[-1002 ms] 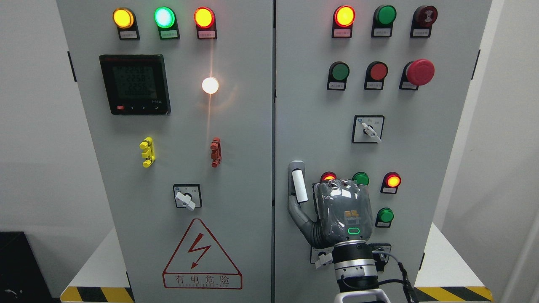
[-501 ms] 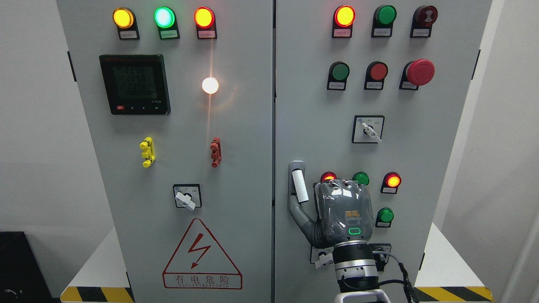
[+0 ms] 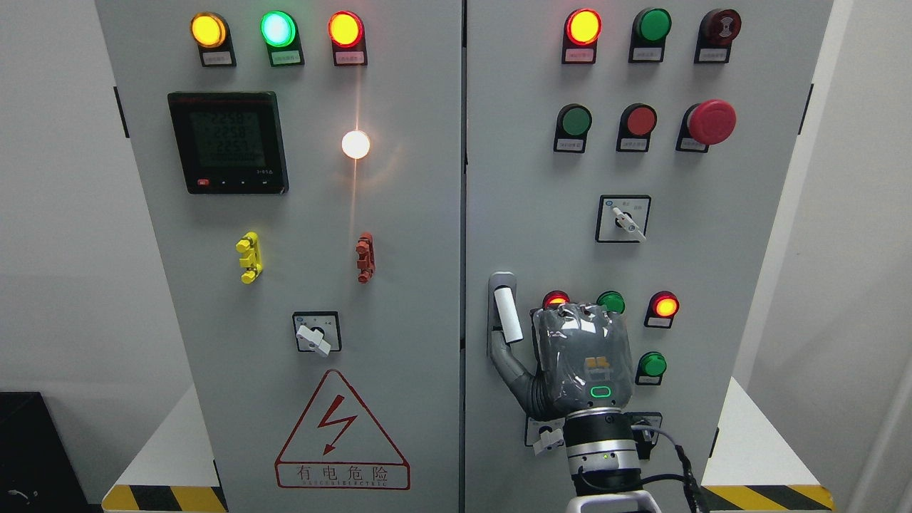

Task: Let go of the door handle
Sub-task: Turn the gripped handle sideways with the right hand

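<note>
The grey door handle (image 3: 500, 283) stands upright in its recess at the left edge of the cabinet's right door (image 3: 541, 214). My right hand (image 3: 581, 353) comes up from the bottom edge and shows its grey back just right of the handle. Its ribbed thumb reaches up and left, and the white thumb tip (image 3: 508, 315) lies over the handle's upper part. The palm and the other fingers sit to the right of the handle, not around it, and the hand is closed but holds nothing. The left arm does not show.
Lit lamps and push buttons (image 3: 665, 306) crowd the door right behind and beside the hand. A rotary switch (image 3: 623, 219) and a red mushroom stop button (image 3: 711, 121) sit higher up. The left door (image 3: 313, 214) carries a meter, lamps and a warning triangle (image 3: 342, 431).
</note>
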Available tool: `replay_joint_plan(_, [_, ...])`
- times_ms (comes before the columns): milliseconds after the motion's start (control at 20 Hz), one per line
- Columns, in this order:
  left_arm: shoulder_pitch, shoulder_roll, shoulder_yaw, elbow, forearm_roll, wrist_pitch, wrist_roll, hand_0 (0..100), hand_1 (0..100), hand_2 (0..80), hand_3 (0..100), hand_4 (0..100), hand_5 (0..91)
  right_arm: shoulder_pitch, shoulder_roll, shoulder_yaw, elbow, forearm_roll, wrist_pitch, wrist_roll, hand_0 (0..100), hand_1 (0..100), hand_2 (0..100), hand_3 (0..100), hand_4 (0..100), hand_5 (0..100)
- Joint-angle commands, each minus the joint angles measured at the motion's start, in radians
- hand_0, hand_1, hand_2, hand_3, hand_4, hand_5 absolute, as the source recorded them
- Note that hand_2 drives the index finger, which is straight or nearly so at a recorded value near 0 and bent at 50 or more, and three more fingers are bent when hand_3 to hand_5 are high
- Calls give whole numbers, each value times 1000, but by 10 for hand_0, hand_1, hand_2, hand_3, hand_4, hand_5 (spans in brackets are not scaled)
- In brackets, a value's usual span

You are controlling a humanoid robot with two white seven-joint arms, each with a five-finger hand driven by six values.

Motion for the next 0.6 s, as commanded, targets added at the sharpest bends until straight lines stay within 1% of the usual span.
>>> replay_joint_plan(0, [17, 0, 0, 0, -1, -1, 0, 120, 556, 0, 0, 0, 0, -1, 0, -1, -6, 2, 1, -1, 488, 336, 956, 1000, 1000, 995])
replay_joint_plan(551, [17, 0, 0, 1, 1, -1, 0, 120, 556, 0, 0, 0, 0, -1, -2, -13, -6, 0, 1, -2, 484, 343, 954, 1000, 1000, 996])
